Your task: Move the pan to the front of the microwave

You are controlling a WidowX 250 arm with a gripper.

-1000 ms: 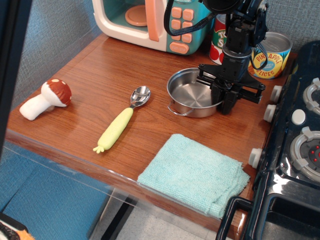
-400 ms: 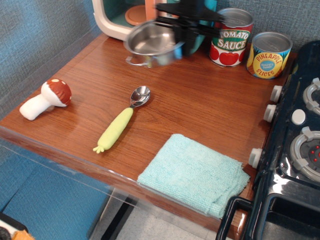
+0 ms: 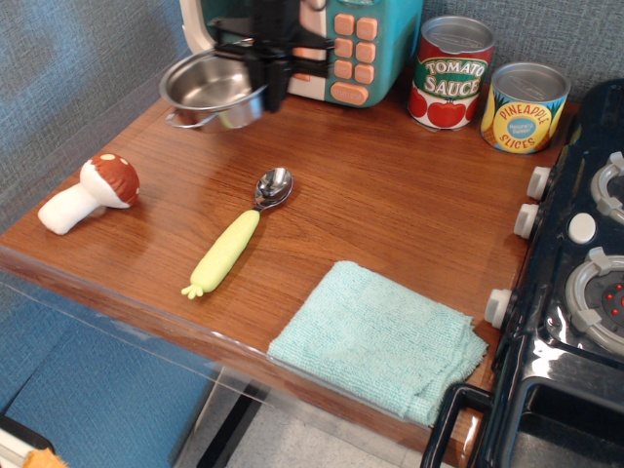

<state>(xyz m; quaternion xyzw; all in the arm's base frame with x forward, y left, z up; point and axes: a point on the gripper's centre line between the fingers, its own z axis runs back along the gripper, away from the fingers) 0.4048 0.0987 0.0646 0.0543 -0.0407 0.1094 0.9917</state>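
Observation:
The pan (image 3: 207, 91), a small shiny steel pot with wire loop handles, hangs a little above the wooden table at the back left. It is in front of the microwave's (image 3: 361, 49) left part. My black gripper (image 3: 271, 76) is shut on the pan's right rim and comes down from the top of the view. The gripper hides part of the microwave's open front. The microwave has a cream body, a teal panel and peach-orange buttons.
A toy mushroom (image 3: 88, 192) lies at the left edge. A yellow-handled spoon (image 3: 237, 235) lies mid-table. A teal cloth (image 3: 380, 338) lies at the front right. Tomato sauce (image 3: 451, 71) and pineapple (image 3: 527, 105) cans stand at the back right, and a black stove (image 3: 570, 292) fills the right side.
My gripper lifted the pan from the table near the cans and carried it left, past the microwave's button panel, to in front of the microwave's left part.

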